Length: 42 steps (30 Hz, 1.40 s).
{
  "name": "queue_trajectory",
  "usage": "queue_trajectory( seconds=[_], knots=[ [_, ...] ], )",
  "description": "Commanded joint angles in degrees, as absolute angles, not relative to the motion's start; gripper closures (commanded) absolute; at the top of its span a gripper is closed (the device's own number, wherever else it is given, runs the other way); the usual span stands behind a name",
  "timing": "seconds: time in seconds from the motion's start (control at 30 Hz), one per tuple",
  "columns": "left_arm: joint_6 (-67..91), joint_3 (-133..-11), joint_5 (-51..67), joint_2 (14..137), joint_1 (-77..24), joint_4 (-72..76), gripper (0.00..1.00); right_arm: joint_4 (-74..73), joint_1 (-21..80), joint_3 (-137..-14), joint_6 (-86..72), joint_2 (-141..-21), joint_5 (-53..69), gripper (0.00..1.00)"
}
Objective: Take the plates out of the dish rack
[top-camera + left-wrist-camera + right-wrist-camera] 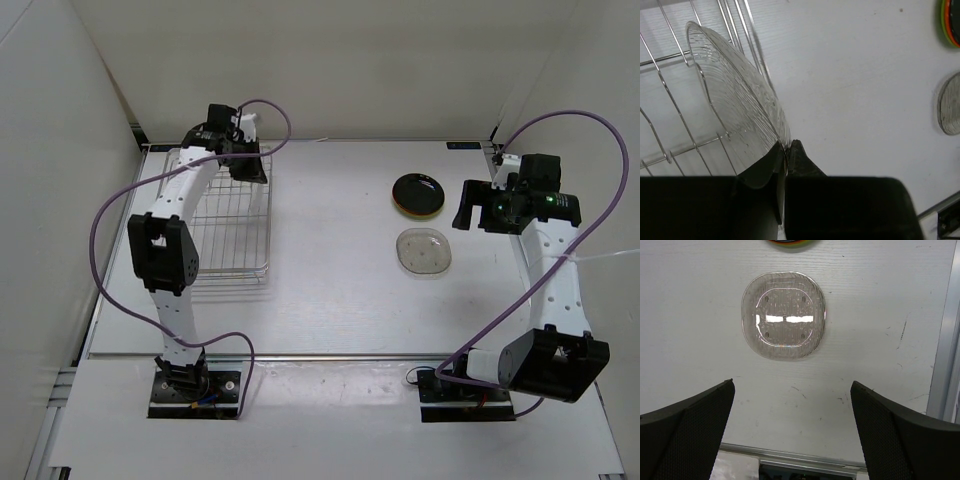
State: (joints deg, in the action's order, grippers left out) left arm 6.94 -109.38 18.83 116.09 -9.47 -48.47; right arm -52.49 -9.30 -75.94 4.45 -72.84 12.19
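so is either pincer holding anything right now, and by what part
The left pincer pinches a clear plate by its rim; the right pincer holds nothing.

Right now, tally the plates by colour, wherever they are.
Clear plates: 2, one in the left gripper, one on the table
Black plate: 1
Orange-red plate: 1
Green plate: 1
Total: 5 plates

Clear plate (737, 110) on edge in rack (236, 230)

white table (330, 300) — pale walls (330, 60) around it, a metal rail (300, 357) along its near edge
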Motion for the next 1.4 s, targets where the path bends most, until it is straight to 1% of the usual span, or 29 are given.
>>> queue_trajectory(
  seconds=[0.0, 0.17, 0.23, 0.33, 0.37, 0.4, 0.43, 0.47, 0.5, 0.53, 0.57, 0.6, 0.63, 0.67, 0.73, 0.77, 0.8, 0.83, 0.9, 0.93, 1.07, 1.1, 1.13, 1.17, 1.2, 1.3, 1.37],
  knots=[
    [4.84, -117.57, 19.32, 108.72, -9.58, -52.45, 0.89, -50.89, -9.23, -76.11, 3.96, -71.1, 13.1, 0.0],
    [-2.98, -124.27, 29.51, 106.71, -10.1, -63.51, 0.89, -50.89, -9.23, -77.43, 3.96, -71.1, 13.1, 0.0],
    [-6.57, -126.02, 30.05, 105.12, -10.8, -66.26, 0.89, -50.89, -9.23, -77.96, 3.43, -71.1, 13.7, 0.0],
    [-11.41, -127.17, 28.22, 102.05, -14.31, -70.83, 0.89, -50.37, -9.23, -79.27, 2.2, -71.1, 14.41, 0.0],
    [-14.91, -127.18, 24.91, 101.17, -15.89, -71.71, 0.89, -50.36, -9.23, -79.89, 1.24, -71.1, 16.15, 0.0],
    [-16.59, -127.18, 22.09, 99.25, -20.26, -72.41, 0.89, -50.36, -9.23, -79.89, 1.23, -71.1, 17.74, 0.0],
    [-18.26, -126.22, 18.06, 98.18, -23.52, -72.42, 0.89, -50.36, -9.23, -80.76, 0.62, -71.1, 20.1, 0.0],
    [-21.15, -123.51, 6.97, 97.13, -27.12, -72.42, 0.89, -50.36, -9.75, -81.82, 0.62, -71.1, 23.0, 0.0],
    [-22.75, -120.96, 0.24, 95.9, -35.34, -70.86, 0.89, -50.36, -10.28, -82.52, 0.62, -71.71, 26.16, 0.0],
    [-24.33, -117.63, -7.13, 93.02, -39.68, -69.1, 0.89, -51.84, -10.89, -83.49, 0.62, -72.41, 32.02, 0.0],
    [-28.44, -109.07, -21.82, 91.42, -43.82, -63.6, 0.89, -52.64, -10.9, -86.37, 1.14, -72.42, 34.43, 0.0],
    [-31.43, -103.5, -29.63, 89.67, -51.6, -59.28, 0.89, -53.34, -10.9, -87.96, 1.66, -74.08, 36.37, 0.0],
    [-35.21, -98.05, -43.45, 86.78, -55.07, -54.89, 0.89, -54.57, -10.9, -89.63, 1.67, -74.61, 37.78, 0.0],
    [-44.9, -88.08, -49.16, 85.7, -57.89, -45.79, 0.89, -55.1, -10.9, -93.13, 1.67, -75.14, 38.75, 0.0],
    [-57.68, -79.14, -59.88, 82.46, -64.38, -35.56, 0.89, -57.37, -10.9, -97.53, 2.89, -77.07, 41.13, 0.0],
    [-70.71, -72.49, -61.59, 81.22, -66.34, -29.85, 0.89, -58.61, -10.38, -103.48, 2.9, -78.04, 41.65, 0.0],
    [-75.97, -70.33, -62.57, 80.17, -68.36, -20.49, 0.89, -60.19, -10.37, -106.93, 5.16, -79.96, 42.44, 0.0],
    [-79.51, -69.27, -62.58, 79.46, -72.56, -18.65, 0.89, -63.69, -9.41, -110.53, 6.4, -81.11, 43.15, 0.02],
    [-84.36, -69.26, -63.11, 79.45, -77.06, -18.63, 0.89, -66.35, -8.01, -117.73, 10.43, -81.91, 43.15, 0.02],
    [-85.42, -69.26, -63.71, 79.45, -81.17, -18.63, 0.89, -66.36, -7.04, -117.77, 11.5, -81.91, 42.63, 0.02],
    [-89.91, -67.07, -63.72, 78.84, -89.46, -15.22, 0.89, -65.13, 1.48, -110.5, 17.04, -76.31, 35.61, 0.02],
    [-89.91, -67.06, -63.72, 78.84, -91.39, -15.21, 0.89, -65.13, 3.67, -106.04, 18.53, -75.25, 33.59, 0.03],
    [-89.91, -67.06, -63.72, 78.84, -91.41, -15.21, 0.89, -64.17, 4.65, -103.65, 19.15, -74.1, 33.57, 0.03],
    [-89.91, -67.06, -63.11, 78.84, -92.62, -15.21, 0.89, -62.42, 5.35, -101.19, 19.16, -71.83, 32.27, 0.05],
    [-89.3, -67.06, -63.11, 78.84, -92.64, -15.21, 0.89, -61.62, 6.06, -96.9, 20.03, -70.85, 31.56, 0.05],
    [-87.99, -68.81, -62.58, 80.42, -93.16, -17.05, 0.89, -59.68, 8.08, -93.0, 20.57, -67.77, 30.32, 0.08],
    [-85.62, -71.8, -61.96, 82.34, -93.16, -20.03, 0.89, -59.16, 8.61, -91.76, 20.57, -66.89, 30.32, 0.08]
  ],
)
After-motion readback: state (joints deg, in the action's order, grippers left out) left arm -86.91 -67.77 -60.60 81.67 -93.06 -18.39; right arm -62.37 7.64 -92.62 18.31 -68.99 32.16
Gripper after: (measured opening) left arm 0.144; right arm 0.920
